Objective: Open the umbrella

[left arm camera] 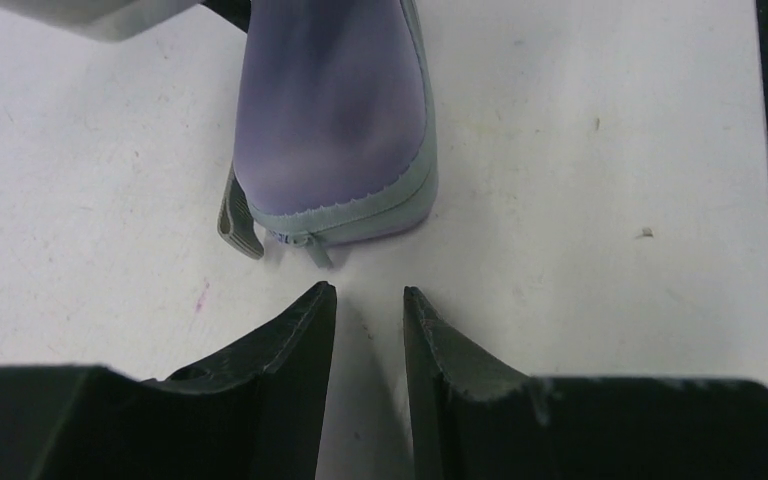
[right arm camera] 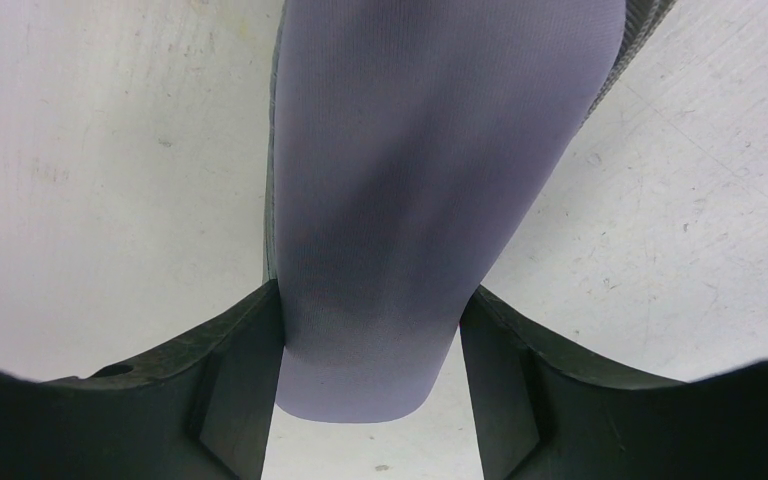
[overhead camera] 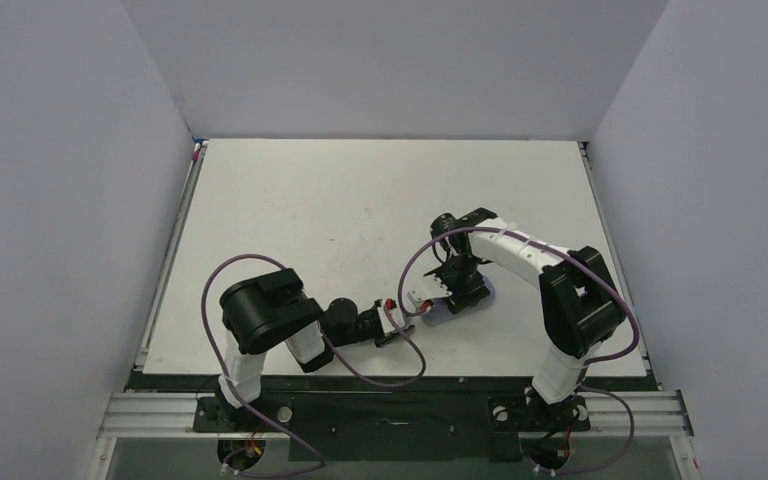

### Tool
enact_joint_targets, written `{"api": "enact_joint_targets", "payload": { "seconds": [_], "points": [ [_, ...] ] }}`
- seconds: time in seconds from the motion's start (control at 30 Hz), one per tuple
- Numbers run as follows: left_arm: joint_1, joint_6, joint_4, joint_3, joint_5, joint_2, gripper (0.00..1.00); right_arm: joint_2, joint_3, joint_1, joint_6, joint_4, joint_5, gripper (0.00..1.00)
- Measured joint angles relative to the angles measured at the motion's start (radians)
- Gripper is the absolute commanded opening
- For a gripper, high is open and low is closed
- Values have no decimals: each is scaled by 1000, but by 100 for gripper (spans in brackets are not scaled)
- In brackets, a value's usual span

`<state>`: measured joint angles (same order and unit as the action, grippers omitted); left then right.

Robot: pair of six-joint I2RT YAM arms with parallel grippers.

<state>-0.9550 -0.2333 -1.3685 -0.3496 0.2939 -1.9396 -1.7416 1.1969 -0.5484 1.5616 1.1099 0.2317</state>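
Near the front edge of the surface [overhead camera: 360,200], overhead view: a lilac zipped case [overhead camera: 440,316] is held in the right gripper, with the left gripper [overhead camera: 400,325] just to its left. The umbrella itself is unseen, presumably inside the case.

Left wrist view: the zip pull [left arm camera: 317,248] lies just beyond the tips. The tab is small and lies flat, so closing here could miss it or pinch fabric. Jaws narrow, holding nothing.

Right wrist view: soft fabric may slip once the zip is tugged. Jaws clamped on the case's two sides.
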Motion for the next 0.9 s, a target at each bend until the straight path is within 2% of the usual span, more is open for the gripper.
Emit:
{"api": "enact_joint_targets", "payload": {
  "seconds": [0.2,0.43,0.6,0.8,0.9],
  "points": [
    [0,-14,-107,-49,-9,-99,29,-2,4,5,-1,5,8,43],
    [-1,-13,-148,-68,-36,-138,27,-2,5,6,7,9,19,40],
    [-1,-12,-148,-77,-61,-143,12,-2,5,11,12,10,26,38],
    [-1,-5,-140,-83,-79,-143,1,-2,5,11,13,11,29,35],
    [-3,-5,-139,-83,-83,-143,0,-2,5,13,12,11,31,32]
  ]
}}
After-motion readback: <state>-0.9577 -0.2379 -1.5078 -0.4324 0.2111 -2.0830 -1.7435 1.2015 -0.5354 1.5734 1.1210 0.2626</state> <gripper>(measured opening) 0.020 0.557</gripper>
